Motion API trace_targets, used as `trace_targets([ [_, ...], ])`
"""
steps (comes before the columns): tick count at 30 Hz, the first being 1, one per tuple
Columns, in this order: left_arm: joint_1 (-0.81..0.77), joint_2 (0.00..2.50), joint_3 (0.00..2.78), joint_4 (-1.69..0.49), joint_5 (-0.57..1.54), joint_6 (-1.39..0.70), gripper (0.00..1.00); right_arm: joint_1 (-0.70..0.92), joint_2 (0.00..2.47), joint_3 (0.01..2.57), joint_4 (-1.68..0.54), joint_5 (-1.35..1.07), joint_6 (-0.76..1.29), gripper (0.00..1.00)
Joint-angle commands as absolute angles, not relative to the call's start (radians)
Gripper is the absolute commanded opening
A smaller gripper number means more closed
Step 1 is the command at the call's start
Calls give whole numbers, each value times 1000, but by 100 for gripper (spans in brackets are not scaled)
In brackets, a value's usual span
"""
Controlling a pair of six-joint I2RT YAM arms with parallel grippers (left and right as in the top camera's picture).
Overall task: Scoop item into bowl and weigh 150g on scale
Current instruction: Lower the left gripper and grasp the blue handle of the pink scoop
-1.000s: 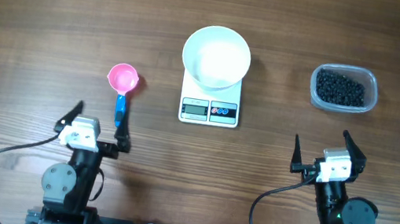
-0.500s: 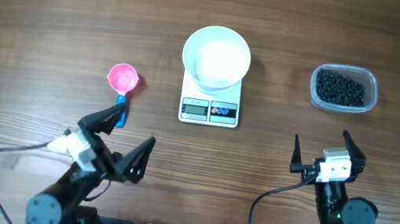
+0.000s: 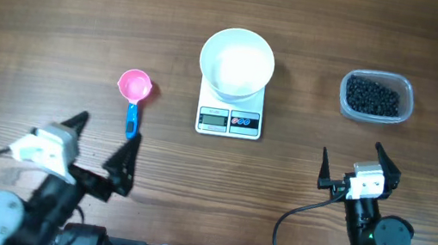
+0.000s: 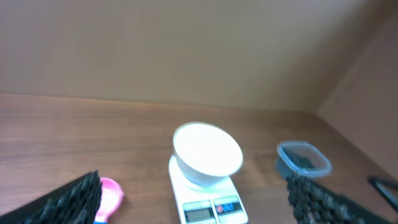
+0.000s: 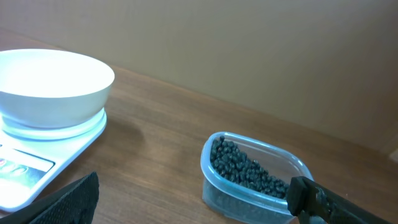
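- Your left pincer [image 3: 109, 128] is released: jaws spread wide, nothing between them. It hangs over the near-left of the worktop [image 3: 44, 10], and the arm is blurred in the overhead view.
- One of its fingertips sits just beside the end of the scoop [image 3: 135, 86] handle in the overhead view. You can't tell from there whether they touch.
- Your right pincer [image 3: 352, 151] is also released and empty. It is at the near-right, well short of the tub [image 3: 410, 103].
- The scoop lies flat, left of the scale [image 3: 229, 121] and apart from it. Its pink cup is on the far side and its blue handle points back at the left pincer.
- The bowl [image 3: 238, 62] sits on the far part of the scale, mid-worktop. The display and the red and blue buttons are uncovered at the near edge. The reading is too small to tell.
- The beads [image 3: 372, 96] are all in the clear tub, right of the scale and well apart from the bowl. The bowl's inside shows plain white.
- In the left wrist view you see the bowl and scale centred between the fingers, the scoop cup low left and the tub to the right.
- In the right wrist view the tub of beads sits between the fingers, with the bowl on the scale at the left edge.
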State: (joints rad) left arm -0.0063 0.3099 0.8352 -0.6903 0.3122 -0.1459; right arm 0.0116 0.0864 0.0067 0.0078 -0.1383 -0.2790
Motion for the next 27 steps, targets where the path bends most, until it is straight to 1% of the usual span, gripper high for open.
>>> trace_targets([
  [1, -2, 521, 1027, -862, 195, -116, 100, 13, 88, 6, 10, -155, -288, 100],
  [4, -2, 695, 1096, -1007, 196, -115, 100, 13, 88, 6, 10, -155, -288, 100],
  [7, -2, 852, 1106, -1077, 212, -116, 100, 13, 88, 6, 10, -155, -288, 100],
  [9, -2, 953, 1106, -1074, 248, -119, 100, 13, 88, 6, 10, -155, -287, 100],
  [13, -2, 1149, 1106, -1063, 371, -192, 100, 13, 88, 6, 10, -155, -288, 100],
  [18, -2, 1308, 1105, -1105, 361, -178, 100, 13, 88, 6, 10, -155, -287, 100],
  [22, -1, 1353, 1105, -1096, 260, -197, 100, 13, 88, 6, 10, -155, -288, 100],
  [24, 7, 1353, 1105, -1097, 144, -288, 100, 13, 88, 6, 10, -155, -287, 100],
  [25, 24, 1353, 1101, -1096, 42, -379, 100, 13, 88, 6, 10, -155, -288, 100],
  [27, 46, 1353, 1085, -1077, -22, -447, 100, 13, 88, 6, 10, -155, -288, 100],
])
